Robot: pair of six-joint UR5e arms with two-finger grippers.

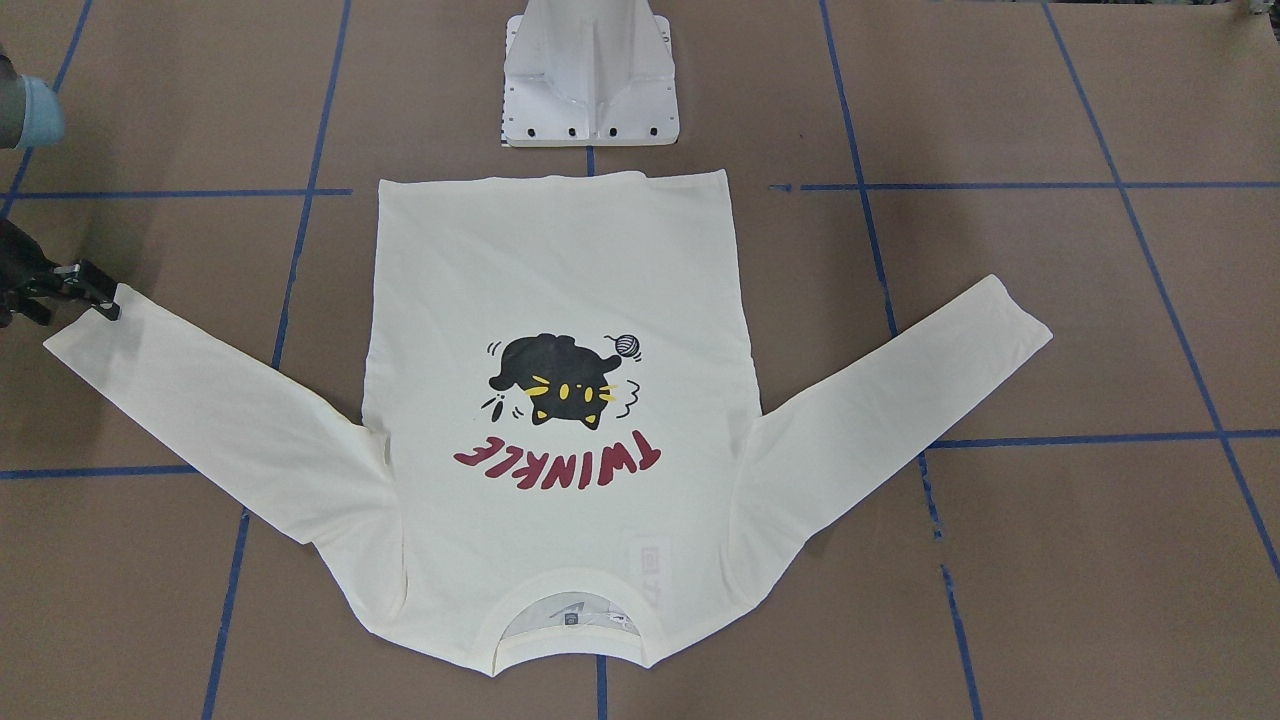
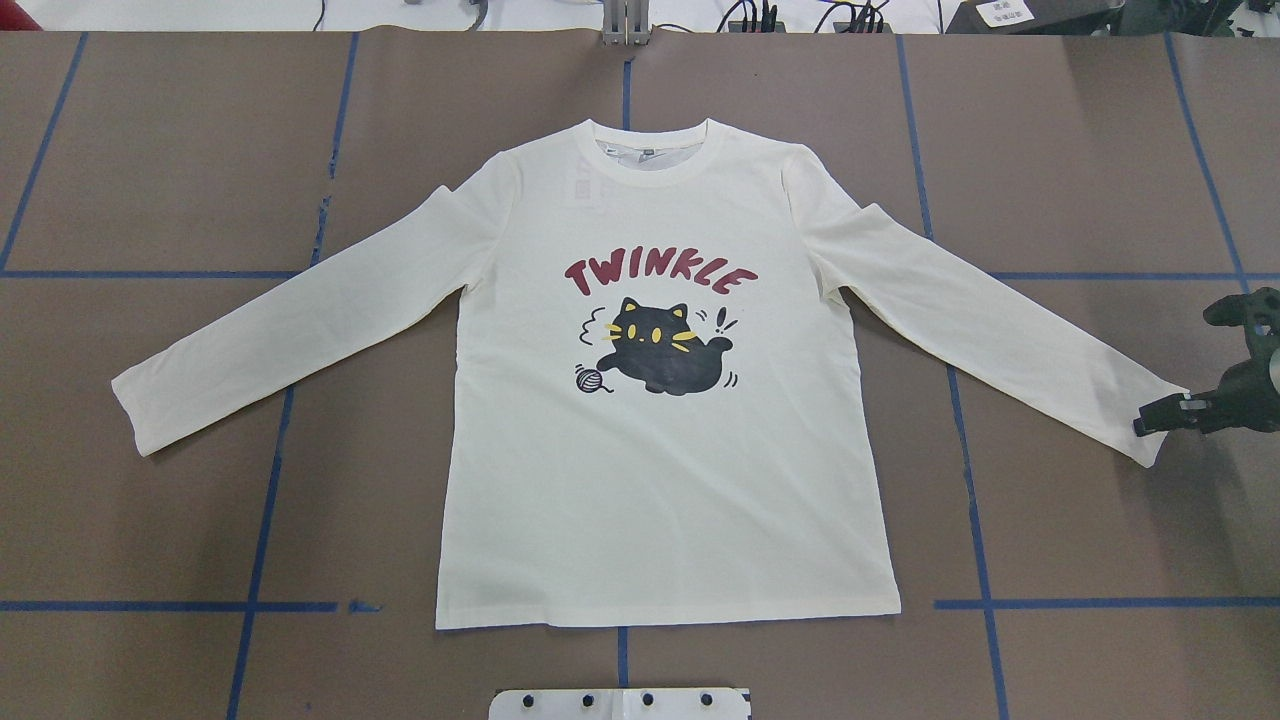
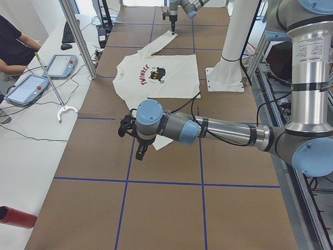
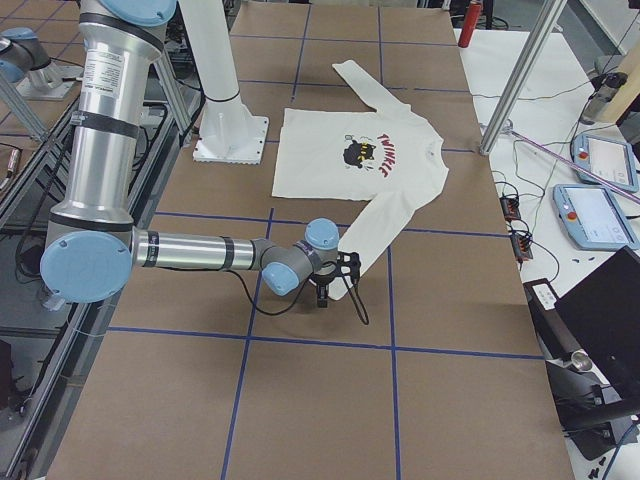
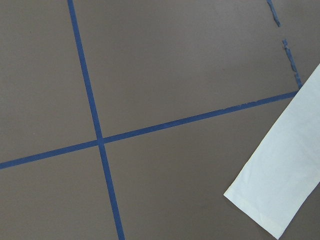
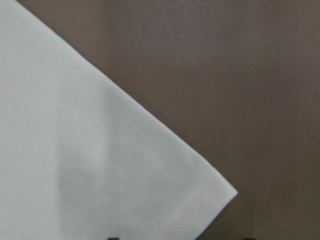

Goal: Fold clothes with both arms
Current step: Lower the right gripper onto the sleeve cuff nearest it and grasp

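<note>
Brown table (image 2: 150, 150), right gripper (image 2: 1143, 424) at T-shirt cuff (image 2: 1150, 450), left arm (image 3: 229, 133) outstretched

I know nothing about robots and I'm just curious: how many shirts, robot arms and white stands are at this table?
T-shirt: 1
Robot arms: 2 (left arm, right arm)
White pedestal base: 1
Total: 4
</note>
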